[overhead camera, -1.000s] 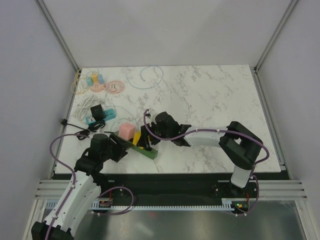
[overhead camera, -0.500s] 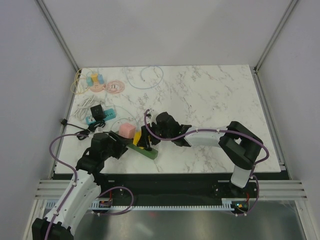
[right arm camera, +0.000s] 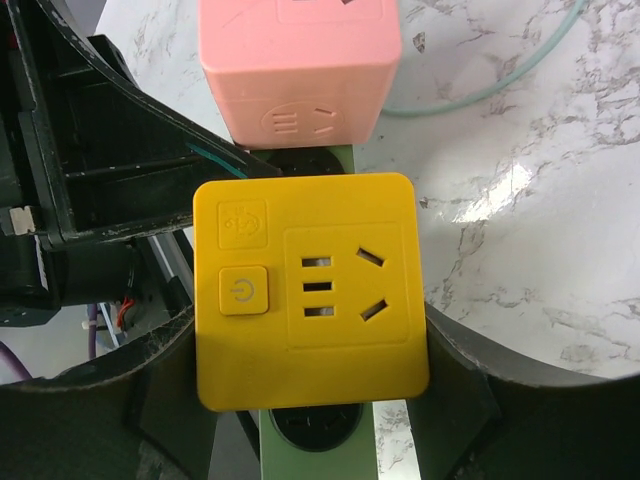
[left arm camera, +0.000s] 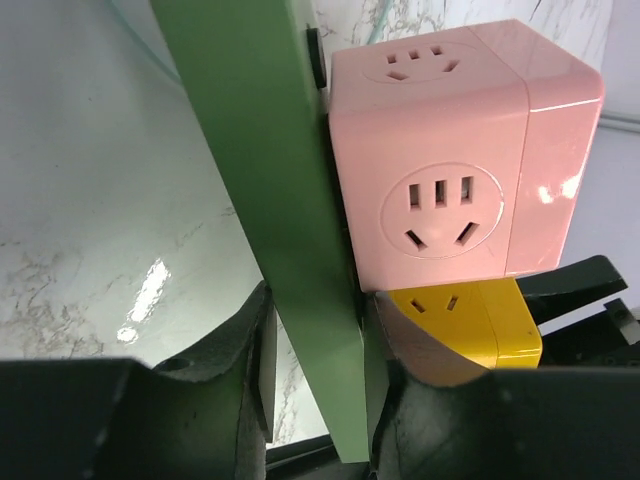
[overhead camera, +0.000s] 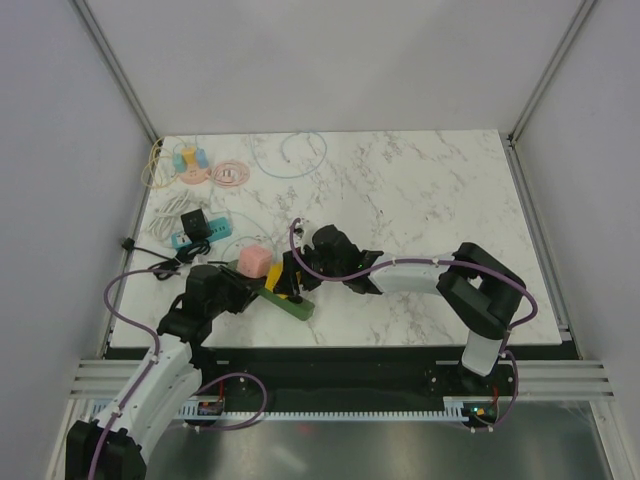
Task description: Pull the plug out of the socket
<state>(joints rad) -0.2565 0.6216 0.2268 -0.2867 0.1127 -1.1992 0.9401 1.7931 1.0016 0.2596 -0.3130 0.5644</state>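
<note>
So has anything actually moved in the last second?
Barely. The left gripper, clamped on the green strip, crept slightly forward with its arm. The right gripper stayed shut on the yellow plug. Plug, strip and pink cube kept their places, and nothing was let go.

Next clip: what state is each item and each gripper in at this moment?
Green strip: clamped by left gripper.
Yellow plug: seated on green strip, held by right gripper.
Pink cube: plugged into green strip, untouched.
Black plug: on teal strip, untouched.
Left gripper: shut on green strip.
Right gripper: shut on yellow plug.
</note>
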